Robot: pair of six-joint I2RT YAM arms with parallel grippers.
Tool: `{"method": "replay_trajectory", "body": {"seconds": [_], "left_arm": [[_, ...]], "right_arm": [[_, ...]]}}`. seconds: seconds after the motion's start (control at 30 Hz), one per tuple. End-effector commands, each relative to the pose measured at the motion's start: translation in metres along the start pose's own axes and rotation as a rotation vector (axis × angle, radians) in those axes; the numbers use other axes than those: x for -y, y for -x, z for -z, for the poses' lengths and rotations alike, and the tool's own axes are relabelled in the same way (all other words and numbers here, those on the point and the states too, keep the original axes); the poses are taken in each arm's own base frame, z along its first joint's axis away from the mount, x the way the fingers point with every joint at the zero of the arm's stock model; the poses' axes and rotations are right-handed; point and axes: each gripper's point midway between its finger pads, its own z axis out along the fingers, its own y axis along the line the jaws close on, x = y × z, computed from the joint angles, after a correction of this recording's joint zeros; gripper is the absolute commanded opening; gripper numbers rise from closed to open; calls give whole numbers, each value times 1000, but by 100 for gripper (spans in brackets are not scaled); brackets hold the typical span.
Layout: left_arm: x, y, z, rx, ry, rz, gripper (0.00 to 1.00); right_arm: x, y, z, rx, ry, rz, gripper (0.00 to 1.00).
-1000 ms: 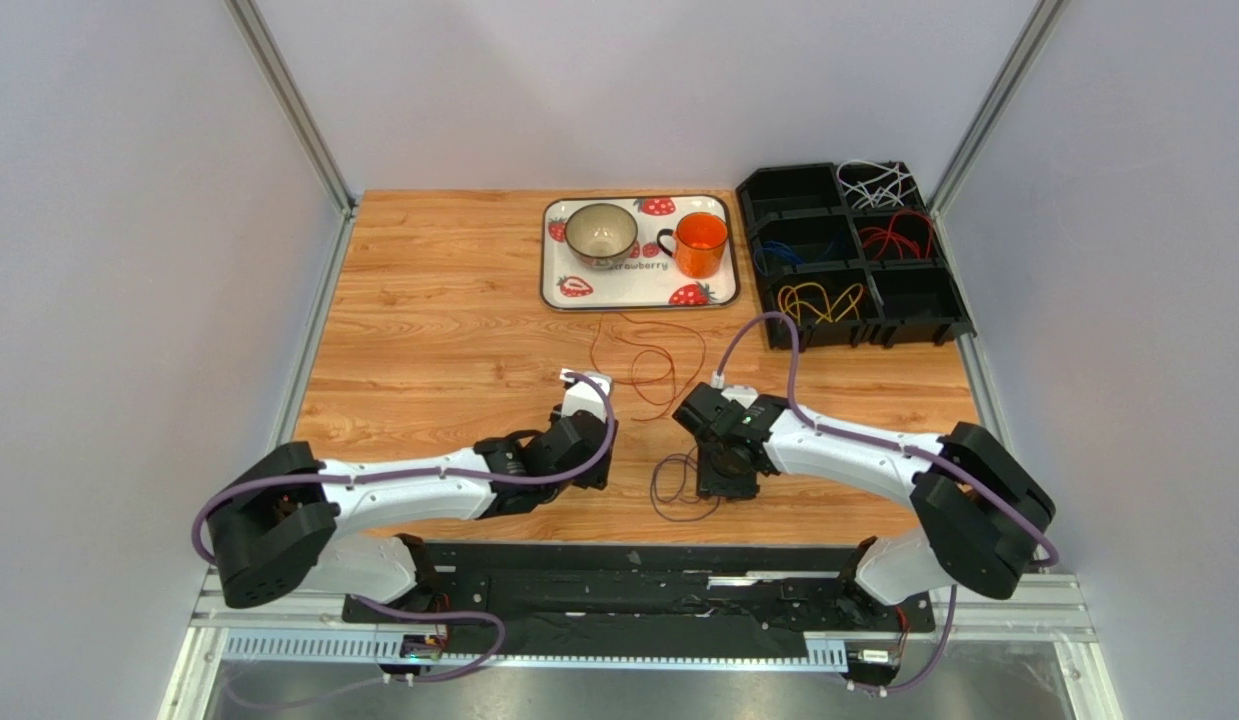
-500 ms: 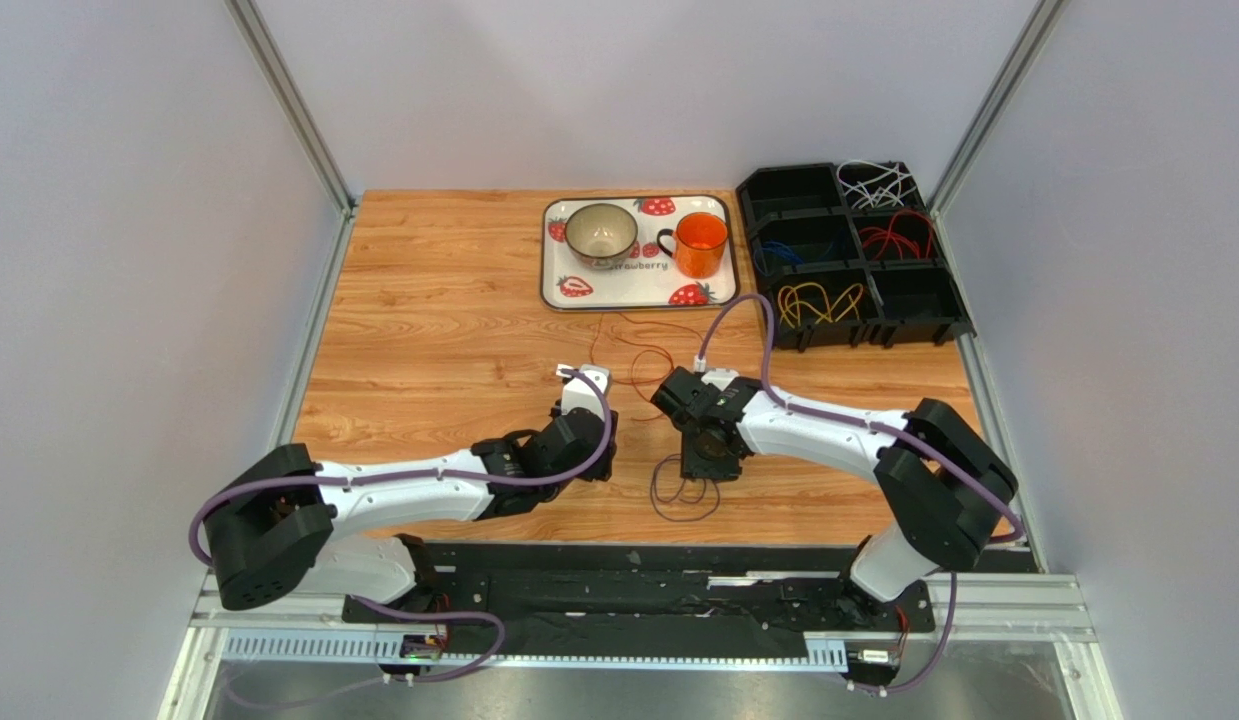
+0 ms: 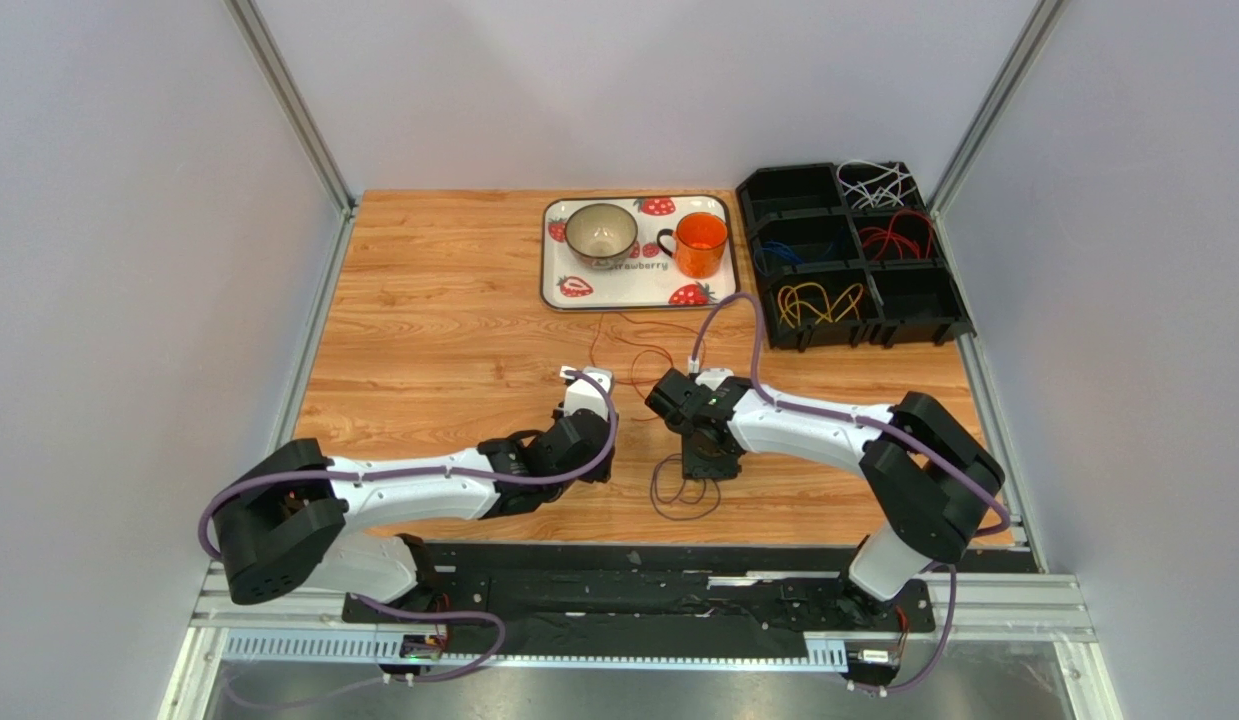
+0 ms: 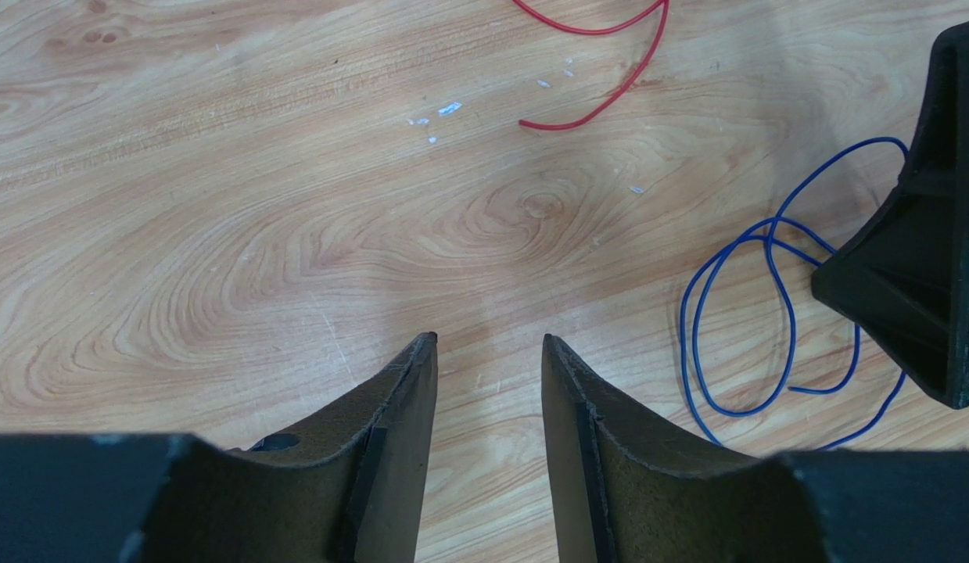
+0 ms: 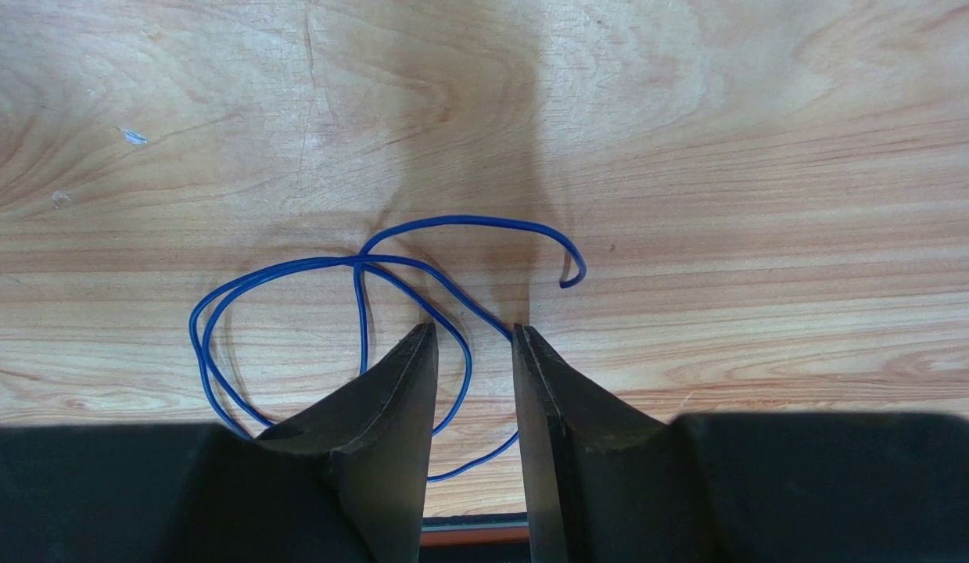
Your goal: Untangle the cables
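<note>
**Status: four compartments loaded, two cables loose on the table.**

The right gripper [image 5: 472,332] had its jaws a narrow gap apart, straddling one strand of the blue cable [image 5: 477,219]; no clamping showed. The left gripper [image 4: 489,343] had its jaws wider apart over bare wood and held nothing. The blue cable lay in overlapping loops on the table [image 3: 430,300], left of the compartment box [image 3: 825,225] and nearer the arms. A red cable [image 4: 628,85] lay apart from it, also left of the box but closer to it. Inside the box, white [image 3: 878,183], red [image 3: 899,233], blue [image 3: 783,248] and yellow-orange [image 3: 821,305] bundles sat in separate compartments. By this evidence, the separating appeared largely complete. The two loose cables no longer crossed, and each remained to be lifted and binned.
</note>
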Motion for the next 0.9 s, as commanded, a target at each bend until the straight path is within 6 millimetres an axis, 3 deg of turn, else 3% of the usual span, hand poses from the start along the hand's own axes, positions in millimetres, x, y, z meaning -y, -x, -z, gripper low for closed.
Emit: {"method": "replay_trajectory", "body": {"seconds": [0.0,0.3,0.63,0.87], "left_arm": [[11,20,-1,44,-13,23,46],[11,19,-3,37,-5,18,45],[12,19,-5,37,-3,17,44],[12,20,-5,38,-2,19,44]], "right_arm": [[11,2,-4,21,-62,42,34],[15,9,9,65,-109,111,41],[1,5,2,53,-43,148,44],[-8,-7,-9,14,12,146,34]]}}
